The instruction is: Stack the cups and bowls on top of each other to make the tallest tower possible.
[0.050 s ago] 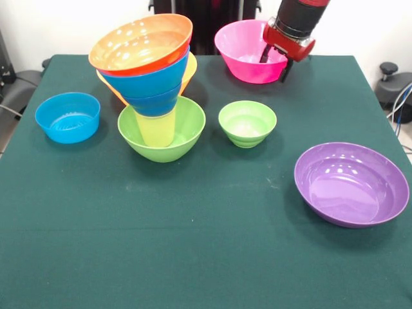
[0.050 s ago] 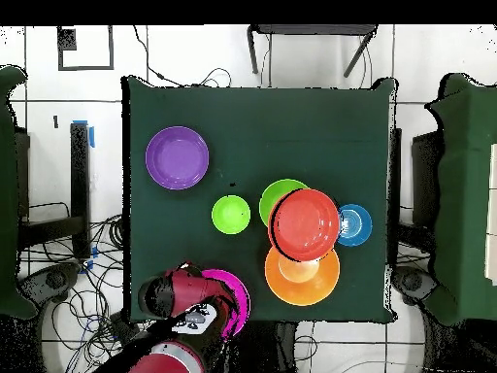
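- Green cloth covering the table (image 1: pixel 193 257), filling most of the front view.
- Standing left of the middle: the tower (image 1: pixel 151 90), leaning a bit.
- Sitting at its bottom: a big lime-green bowl (image 1: pixel 187 132), holding the yellow cup (image 1: pixel 156 129).
- Piling on the cup: blue bowls (image 1: pixel 154 87), then a red-orange bowl (image 1: pixel 143 44) on top, tilting.
- Peeking out behind the tower: an orange bowl (image 2: pixel 303 277).
- Resting apart: a light-blue bowl (image 1: pixel 67 116) at the left, a small green bowl (image 1: pixel 247 122) in the middle, a purple bowl (image 1: pixel 351 183) at the lower right.
- Hanging at the upper right: the gripper (image 1: pixel 278 61), open at the rim of the pink bowl (image 1: pixel 244 51).
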Available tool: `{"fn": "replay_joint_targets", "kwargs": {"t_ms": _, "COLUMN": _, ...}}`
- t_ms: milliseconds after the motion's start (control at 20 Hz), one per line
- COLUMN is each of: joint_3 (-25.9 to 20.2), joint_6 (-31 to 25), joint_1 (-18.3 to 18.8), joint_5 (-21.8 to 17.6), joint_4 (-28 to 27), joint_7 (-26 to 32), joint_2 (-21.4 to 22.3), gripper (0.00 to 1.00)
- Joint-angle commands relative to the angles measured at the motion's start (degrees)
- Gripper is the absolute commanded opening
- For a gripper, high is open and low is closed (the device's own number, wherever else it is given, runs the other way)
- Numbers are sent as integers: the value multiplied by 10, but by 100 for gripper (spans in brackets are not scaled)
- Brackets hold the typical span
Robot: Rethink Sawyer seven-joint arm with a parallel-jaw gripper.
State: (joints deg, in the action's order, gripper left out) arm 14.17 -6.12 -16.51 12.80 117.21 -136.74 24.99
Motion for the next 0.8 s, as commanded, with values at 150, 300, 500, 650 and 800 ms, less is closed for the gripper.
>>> {"fn": "replay_joint_targets", "kwargs": {"t_ms": 150, "joint_3": -45, "joint_6": 29, "joint_1": -30, "joint_5": 45, "joint_4": 3, "joint_7": -119, "joint_2": -18, "gripper": 0}}
{"fn": "replay_joint_targets", "kwargs": {"t_ms": 300, "joint_3": -61, "joint_6": 21, "joint_1": -5, "joint_5": 38, "joint_4": 13, "joint_7": -107, "joint_2": 1, "gripper": 0}}
{"fn": "replay_joint_targets", "kwargs": {"t_ms": 500, "joint_3": -56, "joint_6": -34, "joint_1": 1, "joint_5": 39, "joint_4": 21, "joint_7": -94, "joint_2": 52, "gripper": 0}}
{"fn": "replay_joint_targets", "kwargs": {"t_ms": 650, "joint_3": -57, "joint_6": -81, "joint_1": 9, "joint_5": 37, "joint_4": 15, "joint_7": -80, "joint_2": 86, "gripper": 0}}
{"fn": "replay_joint_targets", "kwargs": {"t_ms": 800, "joint_3": -37, "joint_6": -153, "joint_1": -1, "joint_5": 35, "joint_4": -4, "joint_7": -75, "joint_2": 122, "gripper": 0}}
